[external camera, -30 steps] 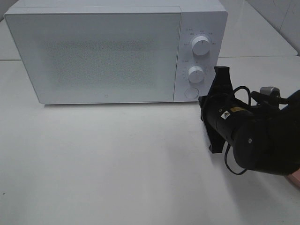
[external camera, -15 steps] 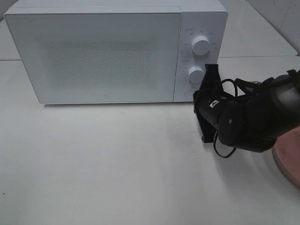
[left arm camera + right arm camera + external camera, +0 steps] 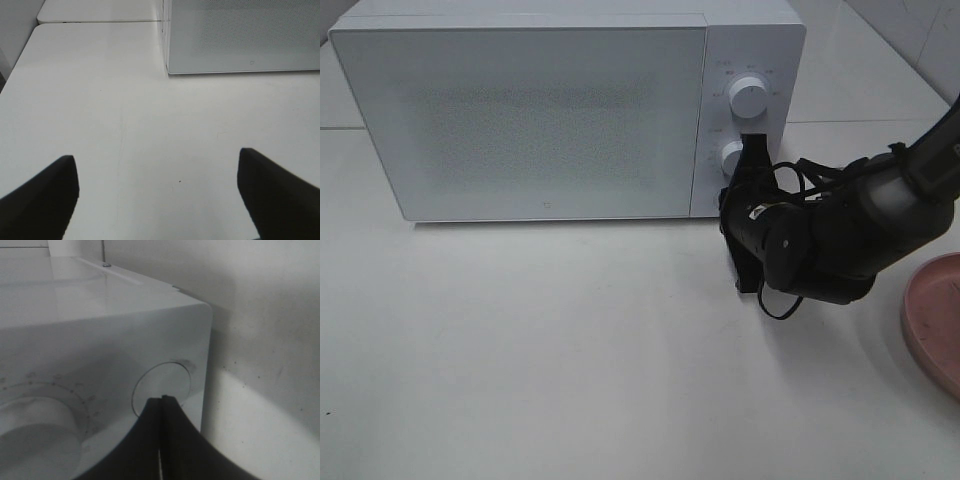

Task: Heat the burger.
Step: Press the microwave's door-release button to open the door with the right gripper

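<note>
Closed tight, jaws pressed together with nothing between them: right gripper [image 3: 163, 400], tip set against the round button [image 3: 162, 380] at the foot of the microwave's [image 3: 540, 110] control panel. Contact with the button apparent in the right wrist view, though not certain. Directly above that gripper on the same panel, lower knob [image 3: 732, 157], and higher again, upper knob [image 3: 749, 97]. To the gripper's left, the microwave door [image 3: 520, 120], shut, filling most of the white front. Behind the gripper, black arm [image 3: 850, 240] with a loop of cable, reaching in from the right across the white desk [image 3: 570, 370]. Nearer the camera and to the gripper's right, well apart from its tip, flat pink plate [image 3: 932, 320], cut off by the edge of the high view, visible part bare.

Spread wide, gripping nothing: left gripper [image 3: 160, 200], seen only from its own wrist camera, two dark fingers [image 3: 40, 200] apart over bare desk. Ahead of this gripper, and off to the side toward the other arm, lower front corner of the microwave, well clear of the fingers.

Burger out of sight in all three views; whereabouts impossible to tell.
</note>
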Available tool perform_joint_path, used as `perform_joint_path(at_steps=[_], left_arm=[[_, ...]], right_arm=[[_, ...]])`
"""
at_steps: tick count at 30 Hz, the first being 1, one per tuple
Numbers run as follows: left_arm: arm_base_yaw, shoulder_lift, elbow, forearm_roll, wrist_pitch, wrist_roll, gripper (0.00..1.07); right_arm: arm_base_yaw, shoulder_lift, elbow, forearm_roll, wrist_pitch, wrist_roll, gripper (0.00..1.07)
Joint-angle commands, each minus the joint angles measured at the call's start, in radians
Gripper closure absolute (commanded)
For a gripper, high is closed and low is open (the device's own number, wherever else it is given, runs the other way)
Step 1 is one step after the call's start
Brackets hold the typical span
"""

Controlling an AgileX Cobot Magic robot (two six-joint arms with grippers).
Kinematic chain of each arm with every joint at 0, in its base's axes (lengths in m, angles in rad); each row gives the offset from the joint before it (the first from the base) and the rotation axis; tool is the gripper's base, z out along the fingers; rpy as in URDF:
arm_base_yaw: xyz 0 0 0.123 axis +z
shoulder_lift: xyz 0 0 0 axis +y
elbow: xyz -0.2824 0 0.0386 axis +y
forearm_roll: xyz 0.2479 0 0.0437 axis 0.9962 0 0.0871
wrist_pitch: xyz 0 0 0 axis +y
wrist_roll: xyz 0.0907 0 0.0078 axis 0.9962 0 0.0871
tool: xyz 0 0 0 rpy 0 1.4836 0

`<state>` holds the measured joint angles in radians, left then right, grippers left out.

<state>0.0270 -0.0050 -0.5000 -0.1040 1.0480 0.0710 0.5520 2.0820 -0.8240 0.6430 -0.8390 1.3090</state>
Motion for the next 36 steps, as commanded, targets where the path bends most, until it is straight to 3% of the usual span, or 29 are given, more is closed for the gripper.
perform_joint_path(at_steps=[1,14,21,36], left_arm=[[0.001,-0.025,0.003,0.000,-0.010,-0.001,0.25],[0.001,-0.025,0.003,0.000,-0.010,-0.001,0.25],[0.001,-0.025,0.003,0.000,-0.010,-0.001,0.25],[0.001,-0.025,0.003,0.000,-0.010,-0.001,0.25]], right_arm=[[-0.011,0.019,-0.029,-0.005,0.003,-0.003,1.07],[-0.045,0.031,-0.040,-0.014,-0.023,-0.013,1.07],[-0.045,0.031,-0.059,-0.126,-0.075,0.057,1.07],[-0.046,0.040,-0.079,-0.081,-0.188,0.045,1.07]])
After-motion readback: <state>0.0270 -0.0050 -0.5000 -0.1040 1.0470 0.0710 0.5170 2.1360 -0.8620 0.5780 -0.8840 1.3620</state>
